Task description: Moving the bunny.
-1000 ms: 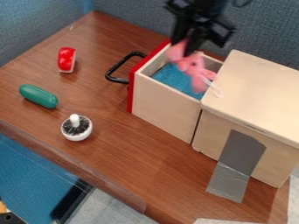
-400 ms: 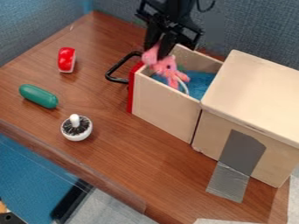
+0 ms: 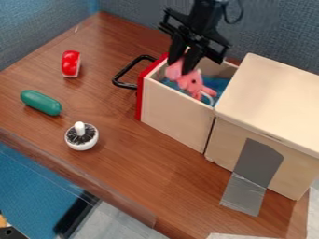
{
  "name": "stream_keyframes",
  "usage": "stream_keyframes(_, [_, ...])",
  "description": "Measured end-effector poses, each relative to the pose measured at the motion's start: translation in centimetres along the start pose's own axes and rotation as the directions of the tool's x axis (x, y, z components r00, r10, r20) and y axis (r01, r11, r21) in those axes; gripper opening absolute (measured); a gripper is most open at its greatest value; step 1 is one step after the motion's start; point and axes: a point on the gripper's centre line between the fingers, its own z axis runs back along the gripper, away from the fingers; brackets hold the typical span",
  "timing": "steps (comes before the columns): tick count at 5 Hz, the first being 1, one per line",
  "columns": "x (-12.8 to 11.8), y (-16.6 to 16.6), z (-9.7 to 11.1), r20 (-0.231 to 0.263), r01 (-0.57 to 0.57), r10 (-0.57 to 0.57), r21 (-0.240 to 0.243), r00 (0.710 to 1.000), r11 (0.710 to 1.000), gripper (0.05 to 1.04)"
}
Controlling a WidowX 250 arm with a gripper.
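Bunny point(image 3: 192, 84) in claw point(image 3: 185, 60), prob. just inside drawer point(image 3: 177, 101).

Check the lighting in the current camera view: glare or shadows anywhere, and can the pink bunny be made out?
Camera view: bunny reads clearly, no glare on it; black gripper is dark, little surface detail; box lid pale and brightly lit; slight sheen on the creased lower part of the grey tape; no hard shadows across the tabletop.

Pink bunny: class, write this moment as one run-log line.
end effector: holding pink bunny | location: over blue lining of open drawer | outside drawer, on tabletop: green object, red object, round brush
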Motion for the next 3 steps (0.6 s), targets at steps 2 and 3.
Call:
stream_keyframes(2, [0.7,0.2,-0.3,0.063,-0.009,0.004,0.072,0.998,0.997,0.594])
stream_keyframes(3, [0.7,0.5,1.2,0.134,0.007,-0.021,0.106,0.991,0.994,0.884])
